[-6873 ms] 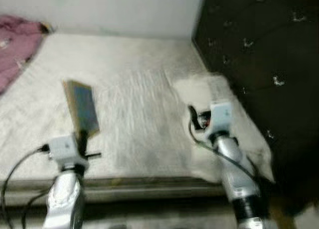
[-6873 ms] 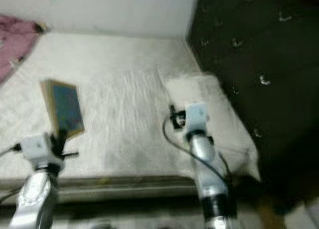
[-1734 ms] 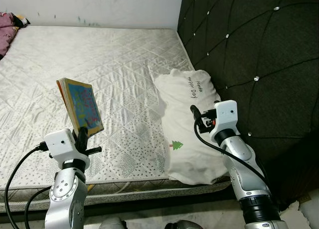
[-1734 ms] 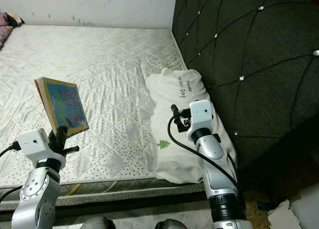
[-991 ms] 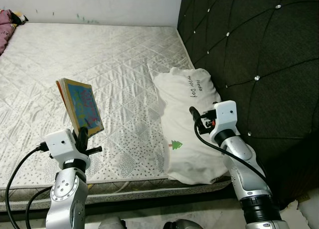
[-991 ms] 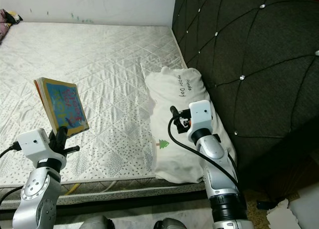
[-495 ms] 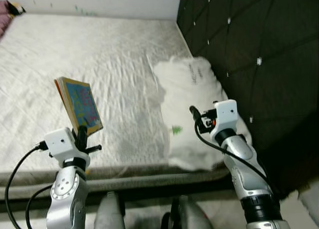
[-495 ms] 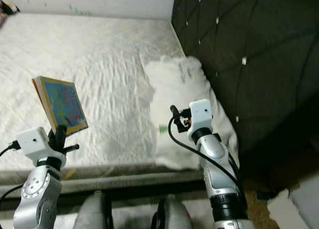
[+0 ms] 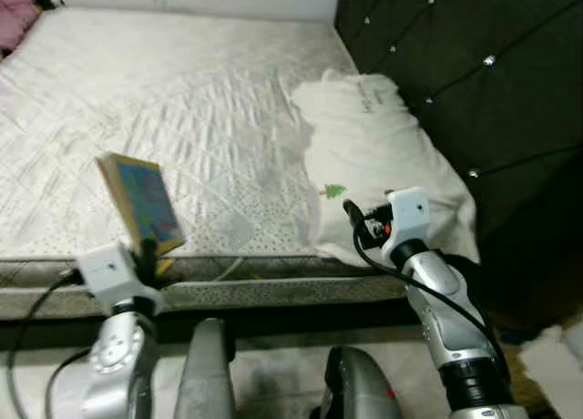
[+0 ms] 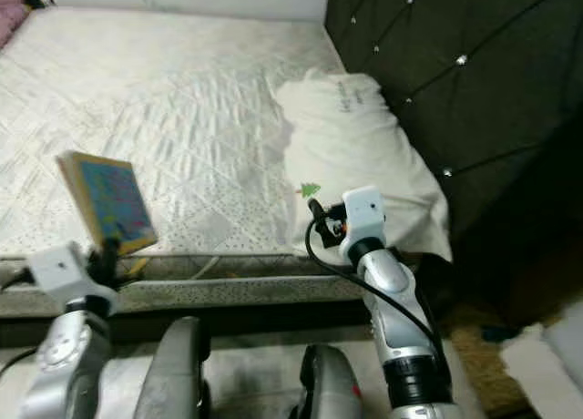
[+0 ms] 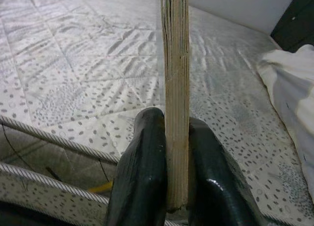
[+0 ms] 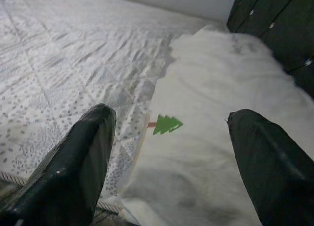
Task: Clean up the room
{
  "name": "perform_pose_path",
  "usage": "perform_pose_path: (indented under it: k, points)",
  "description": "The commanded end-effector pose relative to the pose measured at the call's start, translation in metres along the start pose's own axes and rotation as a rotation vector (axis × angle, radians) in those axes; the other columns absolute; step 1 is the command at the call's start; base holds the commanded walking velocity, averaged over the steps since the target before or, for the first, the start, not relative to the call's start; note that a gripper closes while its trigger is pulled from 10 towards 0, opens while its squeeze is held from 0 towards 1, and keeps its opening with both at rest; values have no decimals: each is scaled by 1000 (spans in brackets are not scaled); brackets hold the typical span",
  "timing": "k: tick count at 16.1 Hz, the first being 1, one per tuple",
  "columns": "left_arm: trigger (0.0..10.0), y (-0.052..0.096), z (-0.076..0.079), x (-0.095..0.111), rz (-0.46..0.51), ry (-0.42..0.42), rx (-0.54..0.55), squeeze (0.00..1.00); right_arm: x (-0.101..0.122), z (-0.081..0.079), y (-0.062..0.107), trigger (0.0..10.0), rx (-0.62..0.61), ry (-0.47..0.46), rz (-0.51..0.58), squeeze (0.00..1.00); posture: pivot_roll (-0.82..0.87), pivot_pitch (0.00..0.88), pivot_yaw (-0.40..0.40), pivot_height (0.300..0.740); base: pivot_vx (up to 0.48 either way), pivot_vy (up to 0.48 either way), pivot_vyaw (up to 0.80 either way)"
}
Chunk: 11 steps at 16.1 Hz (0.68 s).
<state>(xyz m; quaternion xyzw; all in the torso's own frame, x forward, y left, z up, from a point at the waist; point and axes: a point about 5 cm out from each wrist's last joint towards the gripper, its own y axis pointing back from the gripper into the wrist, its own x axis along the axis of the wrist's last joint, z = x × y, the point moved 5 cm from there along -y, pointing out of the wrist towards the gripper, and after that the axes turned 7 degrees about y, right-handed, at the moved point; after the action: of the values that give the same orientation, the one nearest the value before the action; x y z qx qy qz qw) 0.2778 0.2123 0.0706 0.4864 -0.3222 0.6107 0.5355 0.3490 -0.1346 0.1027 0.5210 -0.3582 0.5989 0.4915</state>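
Writing on the white pillow (image 9: 383, 155) runs in a short dark line near its far end, too blurred to read; a small green tree print (image 12: 166, 124) sits near its close end. The pillow lies on the bare quilted mattress (image 9: 173, 118), up against the dark tufted headboard (image 9: 455, 64).

The left tool (image 11: 171, 186) is clamped on the bottom edge of a thin picture book (image 9: 141, 203), its two black fingers (image 11: 142, 172) pressed to either cover. The book stands upright above the tool, blue cover with tan edges, held over the near edge of the mattress; any title on it cannot be made out.

The right tool (image 12: 167, 152) hangs with its fingers wide apart, just above the pillow's near end, the tree print between them and untouched.

A pink cloth (image 9: 16, 0) lies at the mattress's far left corner.
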Motion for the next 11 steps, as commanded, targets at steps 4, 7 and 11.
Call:
perform_pose_path:
  k: [4,7,11]
  points:
    - [10000,-2,18,20,83,10,-69,0,4,2,-2,10000,5,3,8,0,61,53,-84,625,212,0,0]
    - [10000,-2,20,19,79,10,-81,0,4,3,-2,10000,2,2,7,0,55,56,-80,625,353,0,0]
    - [10000,-4,21,19,75,7,-91,0,4,3,-2,10000,-3,0,6,0,53,50,-75,625,366,0,0]
